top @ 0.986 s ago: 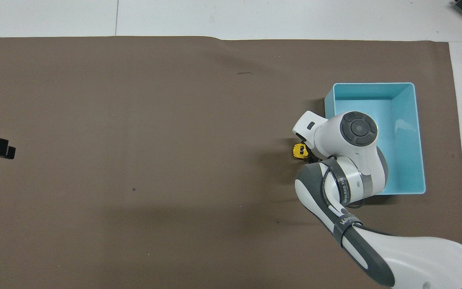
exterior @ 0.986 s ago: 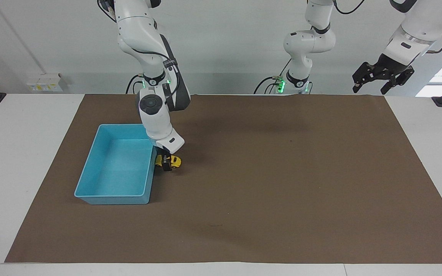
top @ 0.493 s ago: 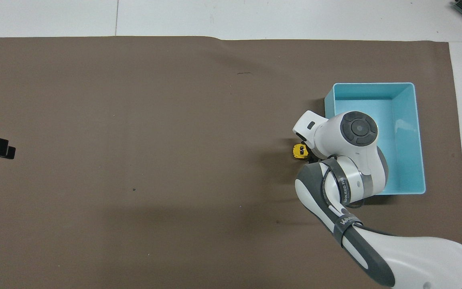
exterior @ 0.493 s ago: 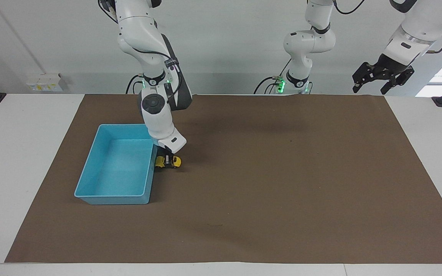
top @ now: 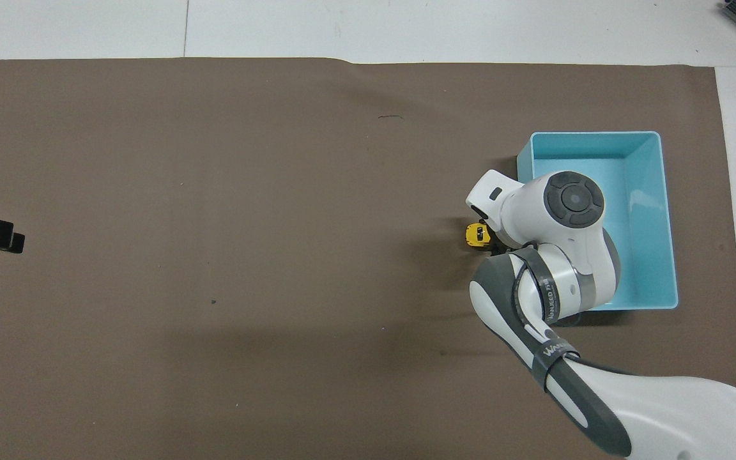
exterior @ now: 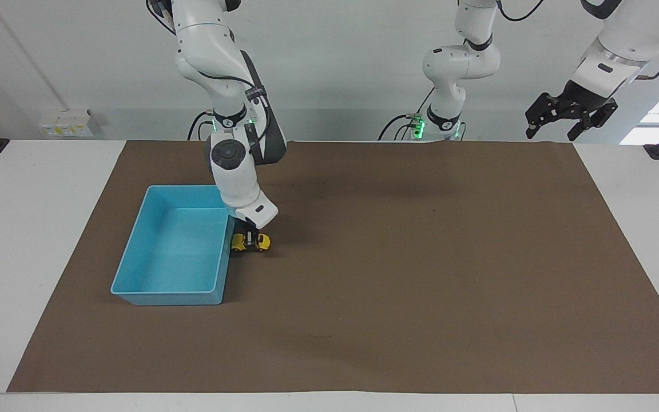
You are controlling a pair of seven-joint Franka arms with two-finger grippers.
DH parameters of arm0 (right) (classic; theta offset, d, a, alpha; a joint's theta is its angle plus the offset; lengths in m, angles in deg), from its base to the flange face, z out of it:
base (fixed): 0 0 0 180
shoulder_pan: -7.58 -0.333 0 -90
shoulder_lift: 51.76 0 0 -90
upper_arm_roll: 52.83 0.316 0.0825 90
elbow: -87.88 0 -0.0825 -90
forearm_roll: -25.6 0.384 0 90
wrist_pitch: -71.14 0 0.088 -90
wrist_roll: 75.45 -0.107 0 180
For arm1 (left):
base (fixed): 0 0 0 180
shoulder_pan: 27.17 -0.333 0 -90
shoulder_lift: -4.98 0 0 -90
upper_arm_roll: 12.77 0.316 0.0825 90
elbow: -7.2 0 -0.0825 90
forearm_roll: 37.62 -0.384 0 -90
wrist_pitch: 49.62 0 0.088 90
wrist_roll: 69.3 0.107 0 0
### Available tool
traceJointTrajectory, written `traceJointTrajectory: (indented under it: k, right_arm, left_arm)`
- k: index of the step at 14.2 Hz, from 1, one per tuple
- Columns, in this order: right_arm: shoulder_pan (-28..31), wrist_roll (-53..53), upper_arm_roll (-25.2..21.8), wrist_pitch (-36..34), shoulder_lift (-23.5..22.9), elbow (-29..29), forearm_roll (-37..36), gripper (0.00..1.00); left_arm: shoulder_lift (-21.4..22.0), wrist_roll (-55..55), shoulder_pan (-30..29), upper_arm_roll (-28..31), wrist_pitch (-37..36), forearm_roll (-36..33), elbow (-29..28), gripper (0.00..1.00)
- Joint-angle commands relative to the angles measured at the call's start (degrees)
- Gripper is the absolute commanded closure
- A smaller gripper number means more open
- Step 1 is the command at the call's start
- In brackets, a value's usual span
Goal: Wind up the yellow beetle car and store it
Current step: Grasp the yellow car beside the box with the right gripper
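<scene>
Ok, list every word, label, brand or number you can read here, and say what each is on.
No text reads whole.
White lettering on the dark grey band of the right arm: too blurred to read.
Small yellow toy beetle car, light blue plastic bin, brown table mat: no writing visible.

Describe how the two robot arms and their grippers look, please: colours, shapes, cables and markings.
Both arms are glossy white with rounded segments and dark grey joint caps. The right arm has a dark grey padded section, black cables along it and a green light ring. The right gripper and left gripper are black; the latter has angular linked fingers.
</scene>
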Motion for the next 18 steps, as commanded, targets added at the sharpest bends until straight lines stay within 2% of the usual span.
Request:
traceJointTrajectory:
  k: [1,6,8,14,18]
  right_arm:
    - [-0.3,-1.3,0.3,-2.9,0.1,2.6,0.3,1.00]
    - [-0.3,-3.1,0.8,-4.4,0.3,5.1,0.6,1.00]
    - [-0.3,-4.4,1.2,-7.0,0.4,7.0,0.7,1.00]
    - [-0.3,-4.5,1.7,-10.6,2.9,8.5,0.7,1.00]
    - [0.4,-4.4,1.6,-16.7,4.3,11.9,0.7,1.00]
  left_arm:
    - [1.5,-0.2,-0.6,-0.2,-0.4,0.6,-1.3,0.00]
    - [1.5,-0.2,-0.6,-0.2,-0.4,0.6,-1.3,0.00]
    - [1.5,-0.2,-0.6,-0.2,-0.4,0.6,-1.3,0.00]
    - [1.5,-0.2,-0.6,-0.2,-0.4,0.6,-1.3,0.00]
    - [1.5,-0.2,-0.6,-0.2,-0.4,0.6,-1.3,0.00]
